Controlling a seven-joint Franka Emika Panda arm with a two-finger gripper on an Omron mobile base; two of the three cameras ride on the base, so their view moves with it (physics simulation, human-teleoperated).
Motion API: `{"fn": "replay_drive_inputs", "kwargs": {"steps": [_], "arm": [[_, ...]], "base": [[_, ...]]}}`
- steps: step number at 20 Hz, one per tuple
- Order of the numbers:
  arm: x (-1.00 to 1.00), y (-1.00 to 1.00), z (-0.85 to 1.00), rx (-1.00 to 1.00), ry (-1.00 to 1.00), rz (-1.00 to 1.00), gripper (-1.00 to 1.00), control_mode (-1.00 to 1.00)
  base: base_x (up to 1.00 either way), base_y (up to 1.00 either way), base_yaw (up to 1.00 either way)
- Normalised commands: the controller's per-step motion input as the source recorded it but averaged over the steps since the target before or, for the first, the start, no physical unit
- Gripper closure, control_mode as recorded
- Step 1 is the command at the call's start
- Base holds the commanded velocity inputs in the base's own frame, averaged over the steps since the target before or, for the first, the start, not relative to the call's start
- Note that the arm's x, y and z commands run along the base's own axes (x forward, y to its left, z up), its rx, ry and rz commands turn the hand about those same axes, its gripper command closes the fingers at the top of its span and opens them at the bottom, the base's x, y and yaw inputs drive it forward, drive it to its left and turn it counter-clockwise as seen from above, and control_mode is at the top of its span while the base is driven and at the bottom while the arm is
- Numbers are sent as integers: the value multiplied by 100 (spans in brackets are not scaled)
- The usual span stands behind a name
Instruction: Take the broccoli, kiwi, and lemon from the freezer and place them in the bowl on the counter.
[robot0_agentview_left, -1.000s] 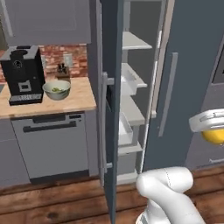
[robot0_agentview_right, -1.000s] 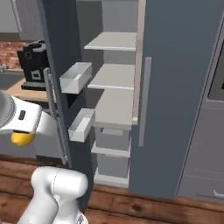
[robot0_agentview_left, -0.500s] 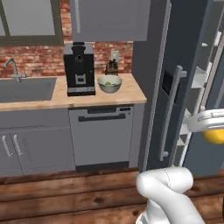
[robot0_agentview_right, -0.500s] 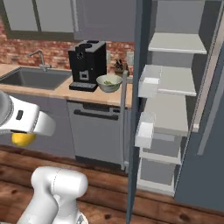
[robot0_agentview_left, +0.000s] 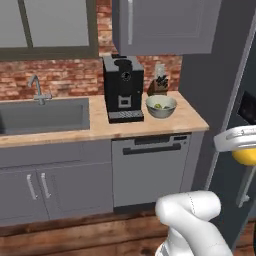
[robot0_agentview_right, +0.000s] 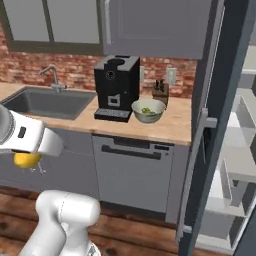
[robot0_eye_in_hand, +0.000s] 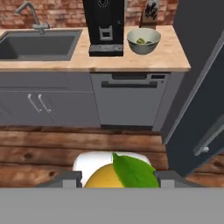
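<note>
Your end effector (robot0_eye_in_hand: 119, 183) clamps the lemon (robot0_eye_in_hand: 114, 176), leaf at 1 o'clock; bowl (robot0_eye_in_hand: 143, 40) on counter (robot0_eye_in_hand: 175, 54) at 12.

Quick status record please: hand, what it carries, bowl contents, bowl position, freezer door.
hand: shut on the lemon, low in front of the cabinets
lemon: yellow, green leaf on it
bowl: on the counter, right of the coffee machine
bowl contents: something yellow-green inside; too small to name
freezer: door open, white shelves showing
sink: left end of counter
</note>
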Motion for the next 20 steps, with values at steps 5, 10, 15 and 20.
{"fn": "replay_drive_inputs", "kwargs": {"steps": [5, 10, 15, 20], "arm": [[0, 0, 0, 0, 0, 0, 100, 100], [0, 0, 0, 0, 0, 0, 100, 100], [0, 0, 0, 0, 0, 0, 100, 100], [0, 0, 0, 0, 0, 0, 100, 100]], "base": [[100, 43, -22], [80, 8, -19], [46, -41, -3], [52, -49, 0]]}}
